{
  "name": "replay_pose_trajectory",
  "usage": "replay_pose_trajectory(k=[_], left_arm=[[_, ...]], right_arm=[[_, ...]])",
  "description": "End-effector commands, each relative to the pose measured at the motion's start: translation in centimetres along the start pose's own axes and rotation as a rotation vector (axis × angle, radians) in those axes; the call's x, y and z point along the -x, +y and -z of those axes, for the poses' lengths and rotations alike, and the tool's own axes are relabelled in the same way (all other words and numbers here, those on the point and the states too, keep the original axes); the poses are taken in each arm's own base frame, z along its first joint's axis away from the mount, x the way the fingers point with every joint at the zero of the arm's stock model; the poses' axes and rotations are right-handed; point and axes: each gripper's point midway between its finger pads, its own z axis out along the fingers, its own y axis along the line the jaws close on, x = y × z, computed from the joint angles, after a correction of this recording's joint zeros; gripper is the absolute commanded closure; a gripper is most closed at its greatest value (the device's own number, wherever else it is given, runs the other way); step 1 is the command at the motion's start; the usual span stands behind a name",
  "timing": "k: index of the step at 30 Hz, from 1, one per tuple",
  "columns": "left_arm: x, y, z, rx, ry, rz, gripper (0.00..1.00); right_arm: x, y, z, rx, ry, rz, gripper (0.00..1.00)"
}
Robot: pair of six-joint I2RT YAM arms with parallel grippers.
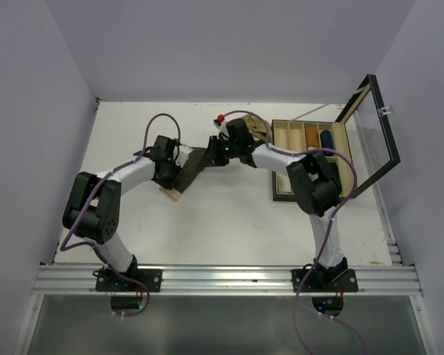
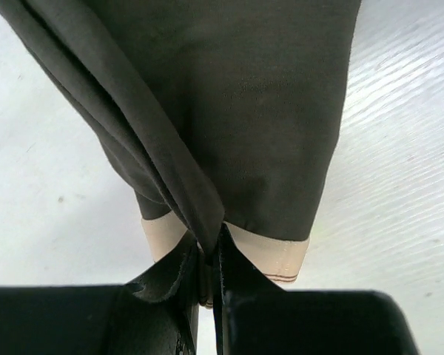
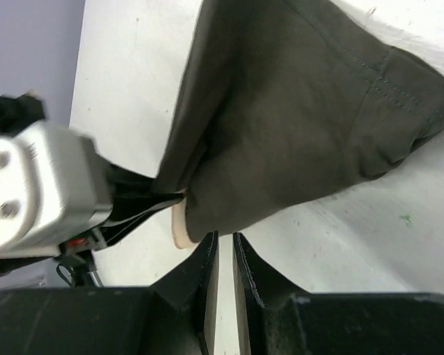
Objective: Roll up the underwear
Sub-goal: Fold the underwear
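Tightly, the left fingers (image 2: 174, 288) pinch the underwear (image 2: 244, 111) at its waistband (image 2: 277, 260).

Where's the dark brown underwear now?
The underwear is left of table centre in the top view, its beige waistband pinched by the left gripper, the right gripper at its opposite end.

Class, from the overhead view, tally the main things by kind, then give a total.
Black-and-white robot arms: 2
Dark brown cloth underwear with beige waistband: 1
Wooden compartment box with open black-framed lid: 1
Dark blue items inside the box: 2
Orange-brown item inside the box: 1
Tan cloth, partly hidden, beside the box: 1
Total: 8
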Motion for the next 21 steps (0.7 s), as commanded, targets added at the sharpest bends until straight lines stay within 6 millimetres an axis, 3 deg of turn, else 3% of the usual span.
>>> replay_pose_trajectory(k=[1, 5, 8, 12, 17, 21], left_arm=[[-7.3, 2.1, -0.2, 0.11, 0.226, -0.069, 0.99], [-6.8, 2.8, 0.8, 0.185, 0.188, -0.132, 0.98], [-6.6, 2.9, 1.2, 0.225, 0.176, -0.167, 0.98], [-6.5, 2.6, 1.6, 0.274, 0.172, -0.228, 0.96], [-8.5, 1.1, 0.8, 0.297, 0.21, -0.359, 0.9], [-9.8, 0.9, 0.5, 0.299, 0.211, -0.405, 0.83]], right_arm=[[0.2, 0.6, -2.0, 0.051, 0.005, 0.019, 0.83], [-0.8, -0.3, -4.4, 0.072, 0.019, -0.035, 0.83], [-1.3, 0.0, -5.5, 0.084, 0.029, -0.046, 0.83], [-2.9, -1.3, -6.6, 0.044, 0.05, -0.087, 0.83], [-2.7, -0.8, -5.8, 0.048, 0.053, -0.062, 0.83], [0.4, 0.4, -3.2, 0.053, -0.015, 0.019, 0.82]])
